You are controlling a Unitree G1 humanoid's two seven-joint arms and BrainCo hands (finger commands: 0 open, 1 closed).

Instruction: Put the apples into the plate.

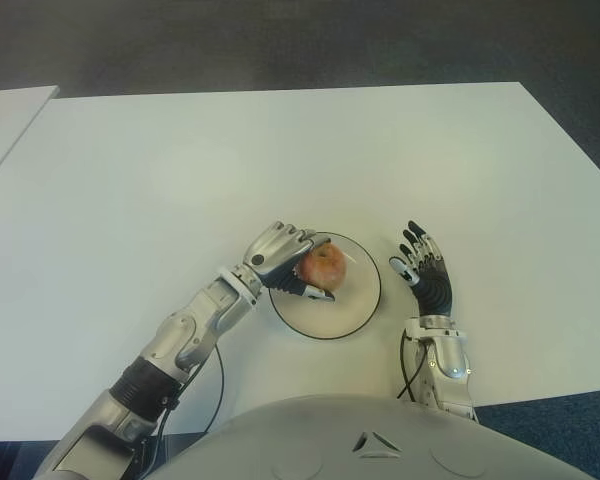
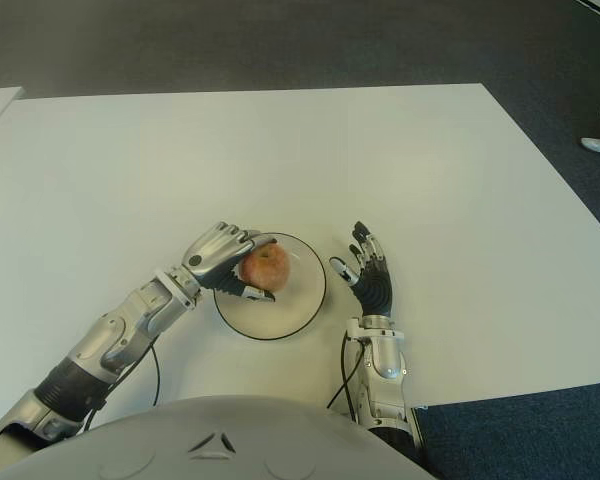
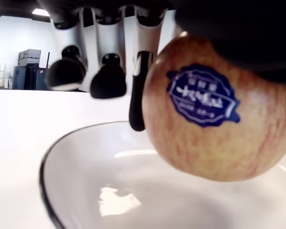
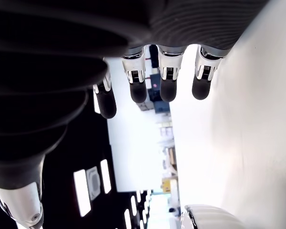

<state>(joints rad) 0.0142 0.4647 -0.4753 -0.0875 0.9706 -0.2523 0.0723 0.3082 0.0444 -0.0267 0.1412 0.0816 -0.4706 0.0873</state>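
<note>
Apple gripped by left robot hand over plate; right robot hand spread, empty.

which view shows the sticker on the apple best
The left wrist view: the blue sticker faces the camera on the apple, held by the left hand over the plate. Both eye views show the apple without the sticker; the right wrist view shows neither.
</note>
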